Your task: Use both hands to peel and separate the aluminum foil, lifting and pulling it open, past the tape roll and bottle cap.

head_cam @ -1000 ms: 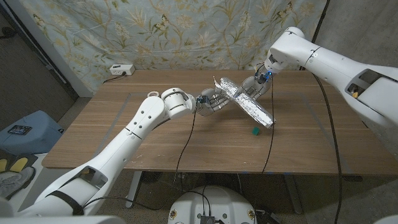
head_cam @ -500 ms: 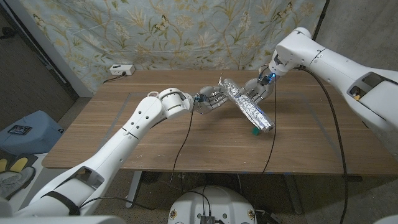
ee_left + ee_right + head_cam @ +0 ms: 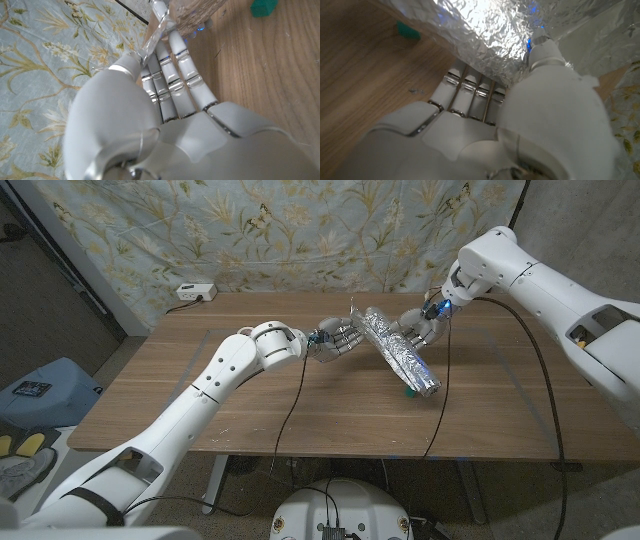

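A long crumpled roll of aluminum foil (image 3: 400,345) hangs tilted above the table's middle, its lower end near the wood. My left hand (image 3: 338,340) grips a thin loose edge of the foil (image 3: 159,27) between thumb and fingers at the roll's upper left end. On the roll's right side my right hand (image 3: 420,328) holds it, thumb pressed on the foil (image 3: 485,35) and fingers beneath. A small green bottle cap (image 3: 408,391) lies on the table under the roll's low end; the same cap (image 3: 263,8) shows beyond my left fingers and also as a green cap (image 3: 408,30) on the wood.
The wooden table (image 3: 250,405) has broad bare wood at front and left. A white power strip (image 3: 193,291) sits at the far left edge. A floral cloth (image 3: 280,230) hangs behind. Black cables (image 3: 295,410) trail from both wrists over the front edge.
My right hand has shifted slightly right, my left hand slightly left. The roll's low end has come down over the green cap, partly hiding it.
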Controlling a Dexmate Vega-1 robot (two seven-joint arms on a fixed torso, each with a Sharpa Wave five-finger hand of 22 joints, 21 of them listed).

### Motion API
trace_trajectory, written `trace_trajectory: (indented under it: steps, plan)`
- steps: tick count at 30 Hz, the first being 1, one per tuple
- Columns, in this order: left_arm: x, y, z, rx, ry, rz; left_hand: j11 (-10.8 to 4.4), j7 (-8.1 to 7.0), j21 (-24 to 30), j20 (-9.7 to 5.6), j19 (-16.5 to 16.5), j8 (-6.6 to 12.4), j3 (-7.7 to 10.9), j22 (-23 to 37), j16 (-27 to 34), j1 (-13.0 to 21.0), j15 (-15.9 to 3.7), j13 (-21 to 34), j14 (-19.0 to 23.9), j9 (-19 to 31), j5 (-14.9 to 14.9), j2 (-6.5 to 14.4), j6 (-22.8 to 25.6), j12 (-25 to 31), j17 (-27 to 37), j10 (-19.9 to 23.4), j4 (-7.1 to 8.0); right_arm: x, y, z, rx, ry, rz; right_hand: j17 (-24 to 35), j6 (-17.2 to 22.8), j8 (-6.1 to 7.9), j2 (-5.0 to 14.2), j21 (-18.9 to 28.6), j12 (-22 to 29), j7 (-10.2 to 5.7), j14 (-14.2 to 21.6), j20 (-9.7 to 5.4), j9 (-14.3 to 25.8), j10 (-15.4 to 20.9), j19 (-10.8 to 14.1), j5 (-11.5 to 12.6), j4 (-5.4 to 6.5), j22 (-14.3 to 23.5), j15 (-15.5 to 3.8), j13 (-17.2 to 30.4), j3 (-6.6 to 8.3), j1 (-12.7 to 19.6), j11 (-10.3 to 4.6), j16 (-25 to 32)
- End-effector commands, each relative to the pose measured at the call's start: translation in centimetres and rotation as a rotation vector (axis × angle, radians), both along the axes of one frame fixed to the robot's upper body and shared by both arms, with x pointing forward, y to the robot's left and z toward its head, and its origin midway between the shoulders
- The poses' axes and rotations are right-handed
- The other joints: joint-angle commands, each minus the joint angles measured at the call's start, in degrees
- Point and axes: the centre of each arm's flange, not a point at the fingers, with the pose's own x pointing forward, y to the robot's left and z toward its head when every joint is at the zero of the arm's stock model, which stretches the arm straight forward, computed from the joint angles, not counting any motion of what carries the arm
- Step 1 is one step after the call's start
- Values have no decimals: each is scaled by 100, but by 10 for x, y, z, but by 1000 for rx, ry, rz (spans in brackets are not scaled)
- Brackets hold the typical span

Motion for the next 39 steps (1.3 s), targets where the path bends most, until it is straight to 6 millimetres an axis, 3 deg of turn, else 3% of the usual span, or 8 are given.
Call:
trace_trajectory:
  steps: [1,13,30,39]
  plan:
    - [4,4,-1,1,4,-9,-203,-10,31,-22,-30,18,36,19,-21,-10,-27,184,44,36,-4,-33,60,-9,28,192,6,-6,-13,-14,127,55,-24,19,109,8,949,71,42,158,117,2,29,33,136,33,81,11,-92,44,39,-126,37,32]
    - [8,10,-3,-4,18,-10,-177,-10,77,-31,-49,13,47,17,-32,-22,-31,216,50,42,-3,-34,55,-6,61,200,8,-12,-23,-27,195,87,-42,27,129,9,960,137,65,165,163,-119,62,55,296,48,68,4,-86,59,51,-132,53,28]
    - [9,14,-6,-17,44,-9,-183,-5,139,-49,-69,3,63,13,-48,-30,-35,231,66,43,-1,-37,57,-14,95,222,6,-23,-24,-25,240,56,-27,50,169,11,976,159,83,134,217,-159,84,105,345,61,52,-2,-132,51,68,-123,22,37]
    - [9,17,-8,-17,43,-2,-176,-3,173,-45,-77,0,72,12,-55,-29,-36,238,78,55,-2,-30,47,-20,113,229,5,-30,-22,-30,318,63,-3,58,183,8,981,218,88,132,252,-183,98,100,485,68,42,-4,-133,58,86,-116,28,31]
